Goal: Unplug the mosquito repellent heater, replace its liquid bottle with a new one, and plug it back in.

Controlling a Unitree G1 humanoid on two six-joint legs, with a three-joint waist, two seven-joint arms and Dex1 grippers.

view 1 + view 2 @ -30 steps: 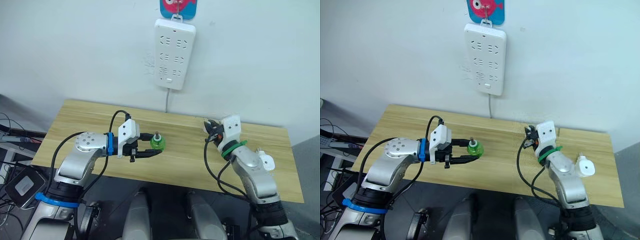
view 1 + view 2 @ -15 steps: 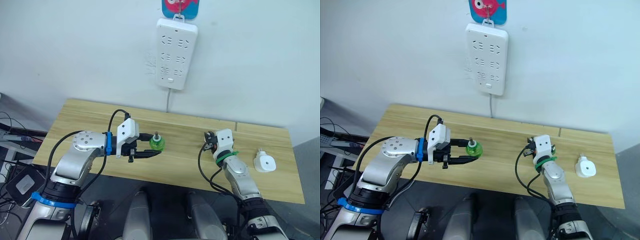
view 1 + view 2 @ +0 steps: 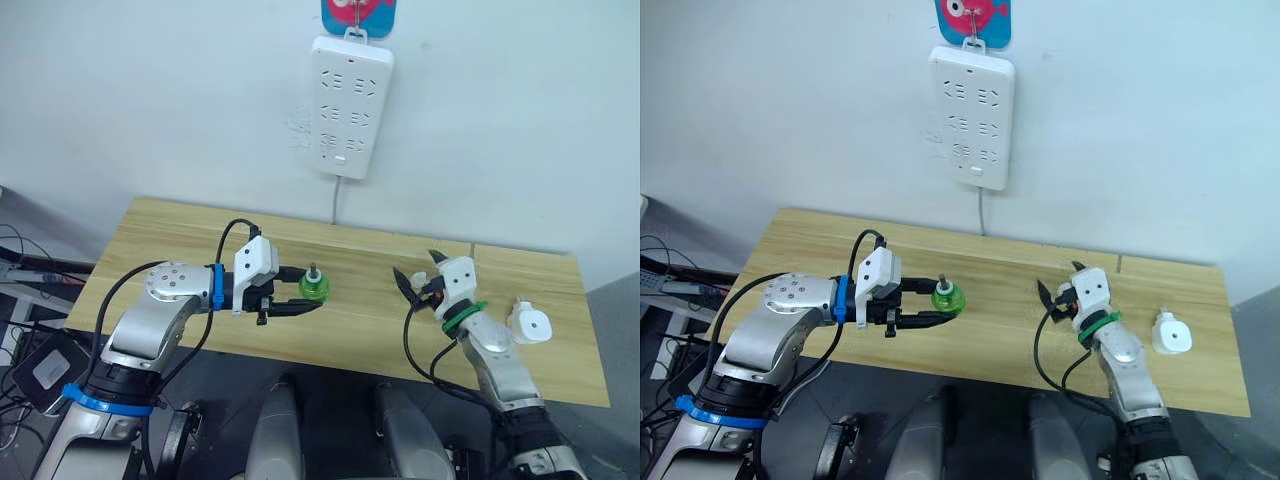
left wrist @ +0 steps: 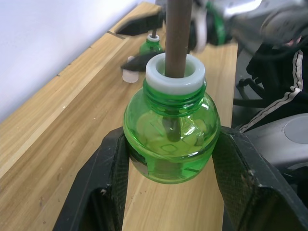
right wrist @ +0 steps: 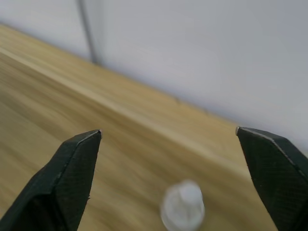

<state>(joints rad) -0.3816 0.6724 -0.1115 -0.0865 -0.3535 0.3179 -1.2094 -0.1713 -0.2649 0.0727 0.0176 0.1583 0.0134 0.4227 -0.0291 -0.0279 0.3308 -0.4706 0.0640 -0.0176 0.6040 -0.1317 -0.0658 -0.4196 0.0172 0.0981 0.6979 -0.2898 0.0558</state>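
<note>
Mosquito repellent heater [image 3: 529, 325], small white rounded plastic unit, lies on far right of light wooden table [image 3: 160, 240], away from long white power strip [image 3: 350, 105] on wall. Left gripper [image 3: 300, 289] pinches round green liquid bottle [image 3: 313, 285]. Right gripper [image 3: 418, 268] spread wide, over small white cap [image 5: 183, 204].

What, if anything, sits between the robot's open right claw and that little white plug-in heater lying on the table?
A second green liquid bottle. The mosquito repellent heater lies on bare table beside the right arm, behind the open right gripper, which points away from it.
</note>
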